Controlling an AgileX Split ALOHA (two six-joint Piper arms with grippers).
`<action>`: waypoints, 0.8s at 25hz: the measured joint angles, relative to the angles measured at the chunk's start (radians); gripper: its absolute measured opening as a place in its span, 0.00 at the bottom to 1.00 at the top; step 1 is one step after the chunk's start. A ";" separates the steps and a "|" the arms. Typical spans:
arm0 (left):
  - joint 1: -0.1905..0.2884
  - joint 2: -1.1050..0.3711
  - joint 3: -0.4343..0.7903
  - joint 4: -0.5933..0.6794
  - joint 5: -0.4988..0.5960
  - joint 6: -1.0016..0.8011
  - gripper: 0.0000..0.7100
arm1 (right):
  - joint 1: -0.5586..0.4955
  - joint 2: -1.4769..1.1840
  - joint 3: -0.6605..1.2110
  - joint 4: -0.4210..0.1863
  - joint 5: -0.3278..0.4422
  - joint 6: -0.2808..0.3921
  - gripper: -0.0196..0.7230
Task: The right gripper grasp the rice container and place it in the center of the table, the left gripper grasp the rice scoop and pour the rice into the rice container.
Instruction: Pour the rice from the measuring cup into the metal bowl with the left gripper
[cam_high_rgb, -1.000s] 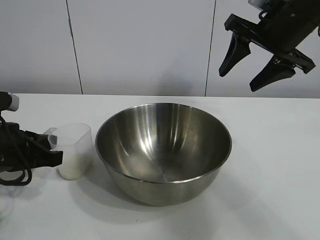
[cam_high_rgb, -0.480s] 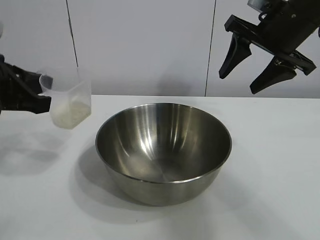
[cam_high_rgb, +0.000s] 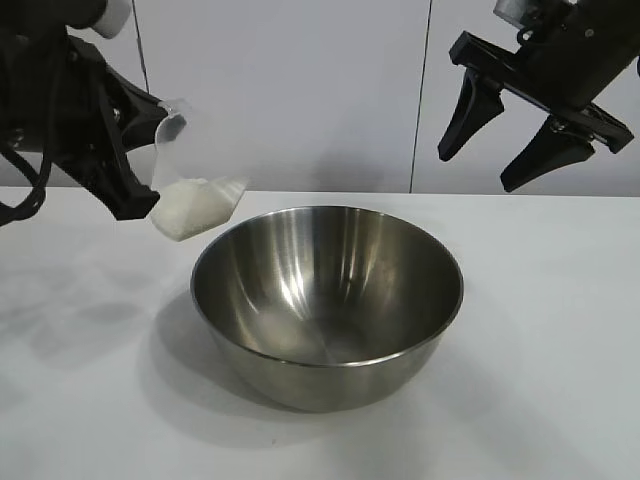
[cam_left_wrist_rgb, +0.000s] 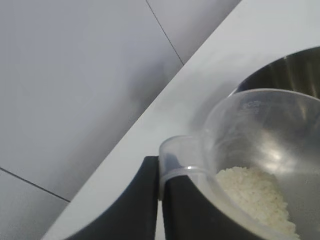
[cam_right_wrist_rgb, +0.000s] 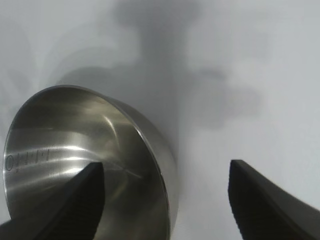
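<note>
The rice container, a wide shiny steel bowl, stands on the white table and looks empty inside. My left gripper hangs above the bowl's left side, shut on the handle of the rice scoop. The clear cup is tipped toward the bowl, and the rice has slid down to its lower edge. In the left wrist view the fingers pinch the scoop's handle tab; the scoop, rice and bowl rim show. My right gripper hovers open high at the back right, near the bowl's right rim.
A grey panelled wall runs behind the table. Bare tabletop lies right of the bowl and in front of it.
My left gripper has lifted the scoop off the table at the left, carried it up and toward the bowl, and tilted it. The right gripper and bowl have not moved.
</note>
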 joint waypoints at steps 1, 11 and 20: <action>-0.015 0.000 -0.010 -0.009 0.019 0.056 0.01 | 0.000 0.000 0.000 0.000 0.001 0.000 0.68; -0.120 0.001 -0.154 -0.064 0.160 0.414 0.01 | 0.000 0.000 0.000 0.000 0.021 0.000 0.68; -0.186 0.161 -0.288 -0.068 0.273 0.663 0.01 | 0.000 0.000 0.000 0.000 0.057 0.000 0.68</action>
